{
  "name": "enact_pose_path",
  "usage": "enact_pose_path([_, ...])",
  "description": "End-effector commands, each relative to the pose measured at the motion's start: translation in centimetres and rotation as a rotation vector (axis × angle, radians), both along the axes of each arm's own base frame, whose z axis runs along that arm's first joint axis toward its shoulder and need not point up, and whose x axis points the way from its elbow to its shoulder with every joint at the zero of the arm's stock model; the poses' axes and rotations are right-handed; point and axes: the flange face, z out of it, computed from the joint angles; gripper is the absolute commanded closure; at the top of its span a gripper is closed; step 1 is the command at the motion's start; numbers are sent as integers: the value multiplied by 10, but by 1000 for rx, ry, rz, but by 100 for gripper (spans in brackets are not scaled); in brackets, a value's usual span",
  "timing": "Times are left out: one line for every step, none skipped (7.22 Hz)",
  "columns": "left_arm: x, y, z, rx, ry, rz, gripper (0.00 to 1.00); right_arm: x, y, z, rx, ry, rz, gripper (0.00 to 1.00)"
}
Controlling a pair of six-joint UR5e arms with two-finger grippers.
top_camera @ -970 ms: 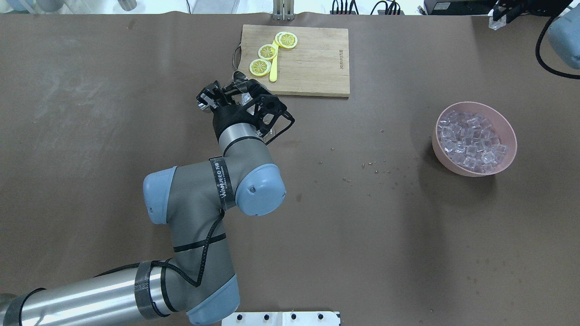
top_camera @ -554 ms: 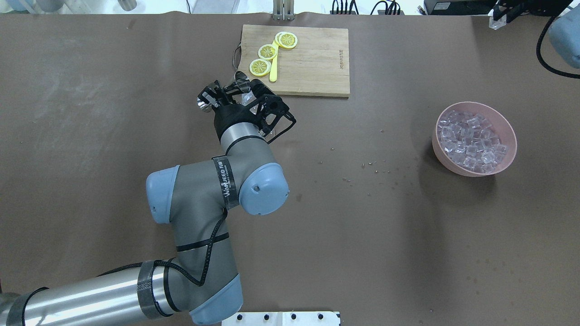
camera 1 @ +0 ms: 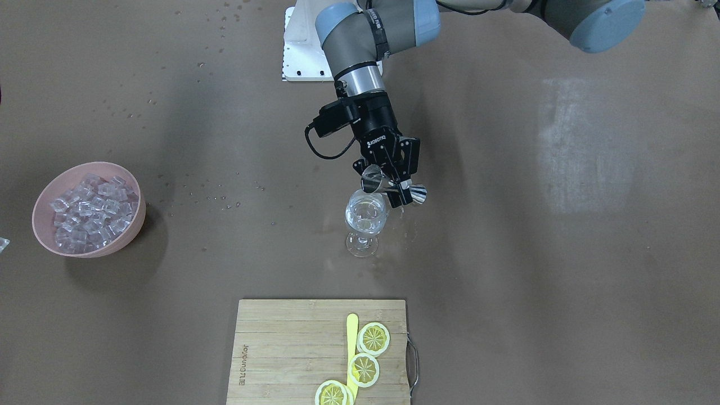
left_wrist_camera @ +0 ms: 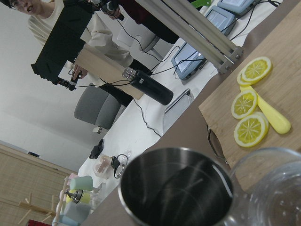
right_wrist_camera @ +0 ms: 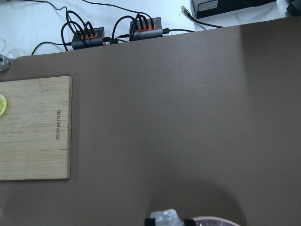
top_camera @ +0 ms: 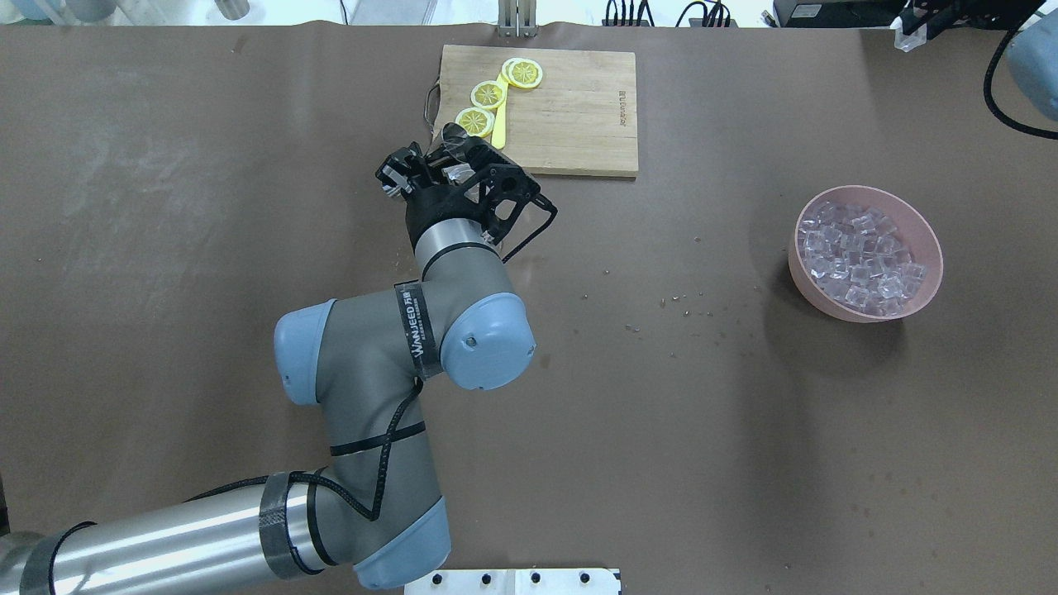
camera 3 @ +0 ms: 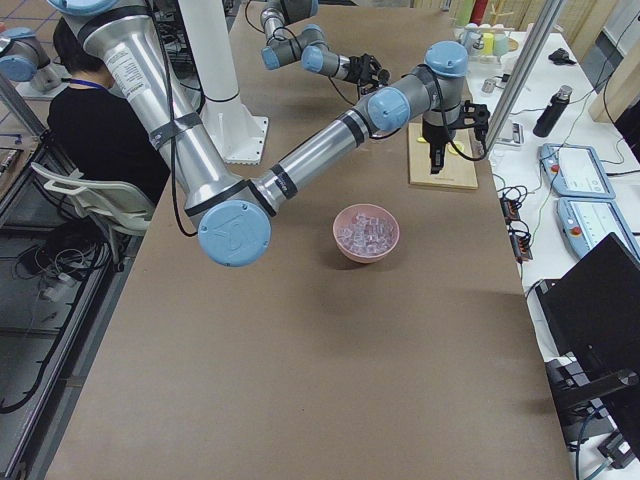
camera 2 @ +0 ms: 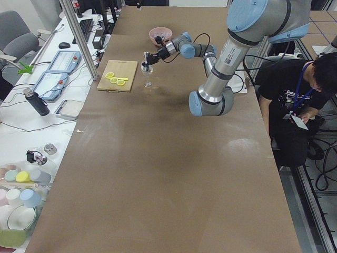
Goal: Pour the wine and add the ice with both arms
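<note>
Steel jigger (camera 1: 372, 180) is clamped, tilted, in left gripper (camera 1: 392, 179), wine glass (camera 1: 365, 218) just below. One ice cube (right_wrist_camera: 163, 217) is pinched by right gripper (top_camera: 913, 29); ice (camera 1: 90, 209) is heaped in pink bowl (camera 1: 135, 225) off to its side.

Grey-silver jointed arms (top_camera: 165, 537), light blue joint caps (top_camera: 483, 343), black cables (top_camera: 378, 483)

Bright, even light falls from above. Pale glare lies on the table (camera 1: 585, 146) at the front-facing view's right; the bowl (camera 1: 135, 222) throws a soft shadow. In the left wrist view the near metal cup (left_wrist_camera: 174, 188) and wine glass (left_wrist_camera: 275, 188) are blurred.
</note>
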Motion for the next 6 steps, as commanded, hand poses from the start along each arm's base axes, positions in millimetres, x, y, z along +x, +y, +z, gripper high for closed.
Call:
enact_pose_path([-17,5,7,3,147,14,91,0,0,0,-1,-1,0,100])
enact_pose_path([-33,2,8,7,180,7,91,0,0,-1,1,-2,0,100])
enact_pose_path([-44,3,18,-3,211,10,91,0,0,0,-1,-1,0,100])
enact_pose_path([-61,2,26,-16,243,0,91,0,0,0,-1,-1,0,100])
enact_pose_path([-74,-1,31,-30,329,-9,91,-1,0,-1,0,-2,-1,100])
enact_pose_path([-80,-2,47,-36,411,1,91,-3,-5,-12,-8,-8,10,100])
